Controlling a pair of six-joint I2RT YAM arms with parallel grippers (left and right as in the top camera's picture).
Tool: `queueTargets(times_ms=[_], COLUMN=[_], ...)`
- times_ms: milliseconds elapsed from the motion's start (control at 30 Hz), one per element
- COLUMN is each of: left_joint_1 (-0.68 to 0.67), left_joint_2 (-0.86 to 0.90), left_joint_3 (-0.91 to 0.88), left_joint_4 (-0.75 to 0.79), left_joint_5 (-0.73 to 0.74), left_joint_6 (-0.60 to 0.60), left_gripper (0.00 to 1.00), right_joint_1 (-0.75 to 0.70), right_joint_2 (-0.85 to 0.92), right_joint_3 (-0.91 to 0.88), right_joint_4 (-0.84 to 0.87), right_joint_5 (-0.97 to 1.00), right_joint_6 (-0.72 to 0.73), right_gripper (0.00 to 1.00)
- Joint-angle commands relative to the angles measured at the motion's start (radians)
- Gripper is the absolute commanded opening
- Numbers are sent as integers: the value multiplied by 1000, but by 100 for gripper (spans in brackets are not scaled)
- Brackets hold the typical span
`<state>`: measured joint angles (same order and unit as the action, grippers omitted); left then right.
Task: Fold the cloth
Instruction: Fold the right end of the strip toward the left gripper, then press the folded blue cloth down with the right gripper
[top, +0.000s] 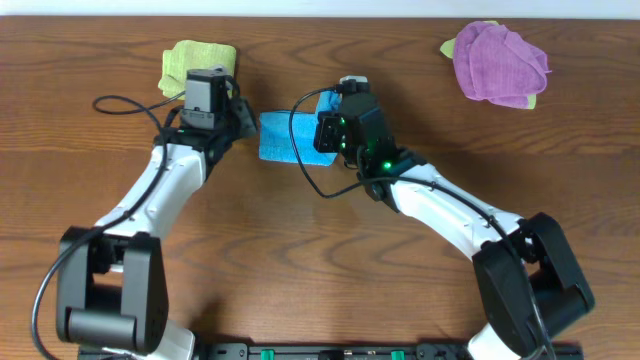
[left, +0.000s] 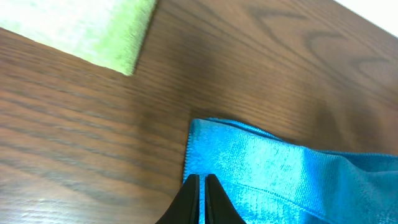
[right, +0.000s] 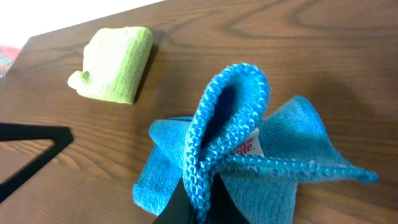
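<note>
A raised fold of the blue cloth (right: 239, 124) sits clamped in my right gripper (right: 198, 202). My left gripper (left: 202, 186) is shut and empty in the air, with the cloth lying lengthwise between them on the table (top: 300, 260).

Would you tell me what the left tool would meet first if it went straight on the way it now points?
The blue cloth: the left tool seems shut just off its near edge. Beyond it only table shows, though depth is unclear; the green cloth sits off to the left.
</note>
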<state>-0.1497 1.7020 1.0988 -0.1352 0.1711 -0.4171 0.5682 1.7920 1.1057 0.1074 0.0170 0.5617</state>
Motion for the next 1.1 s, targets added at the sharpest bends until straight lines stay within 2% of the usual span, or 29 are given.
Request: queueTargets(times_ms=[0,433,1067], left_joint_1=[24,85,99], left_joint_2=[-32,-94,-110], left_joint_3=[17,17,17], left_joint_4=[-19,-117,-165], left_joint_5=[-25,-25,-25], left_joint_6=[22,29,37], left_gripper=[6,6,6], right_joint_1=[16,75,137], right_joint_2=[39,215,350], right_joint_3=[77,290,344], right_joint_4=[-40,-174,-138], right_joint_5=[6,0,-25], right_joint_6=[-18,-43,-42], right_gripper=[2,4,5])
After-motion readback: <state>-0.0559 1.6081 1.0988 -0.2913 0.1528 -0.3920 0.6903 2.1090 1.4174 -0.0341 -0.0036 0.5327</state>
